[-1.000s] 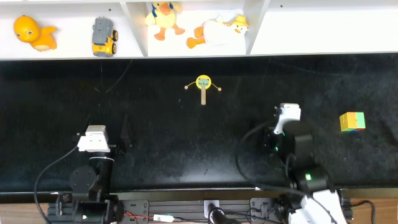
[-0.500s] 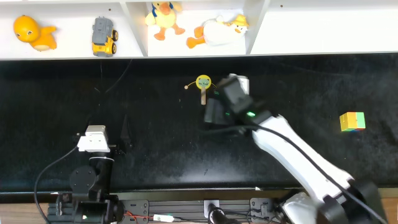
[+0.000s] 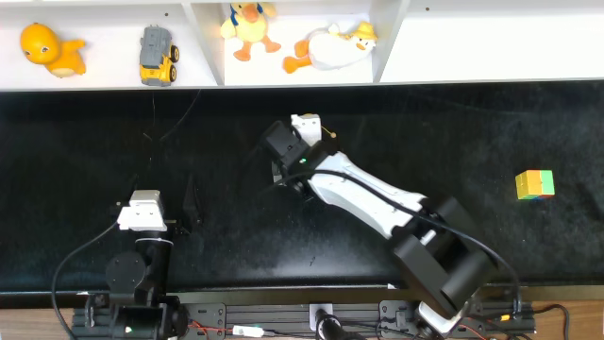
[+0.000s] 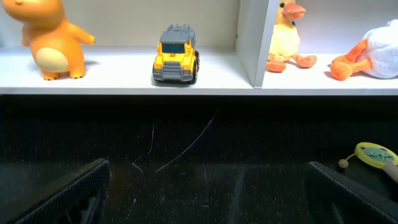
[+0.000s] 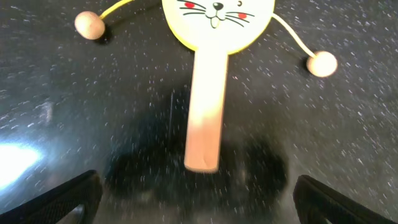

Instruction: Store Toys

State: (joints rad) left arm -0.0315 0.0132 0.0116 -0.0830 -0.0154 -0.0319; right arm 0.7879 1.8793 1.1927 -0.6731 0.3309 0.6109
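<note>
Toys [image 3: 159,54] number 4 on shelf [image 3: 472,47], plus 1 rattle [image 5: 207,81], 1 cube [image 3: 534,184].

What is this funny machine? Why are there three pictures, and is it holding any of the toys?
It is a robot with two arms, and each arm ends in a two-finger gripper, like a pincer. One picture looks down from above the black table. The other two come from little cameras on the arms' wrists. The right gripper hangs open over a cat-faced rattle drum that lies on the table. The left gripper is open too and faces the white shelf. On the shelf are an orange figure, a yellow truck, a yellow plush duck and a white plush duck. A colourful cube sits on the table. Nothing is held.
</note>
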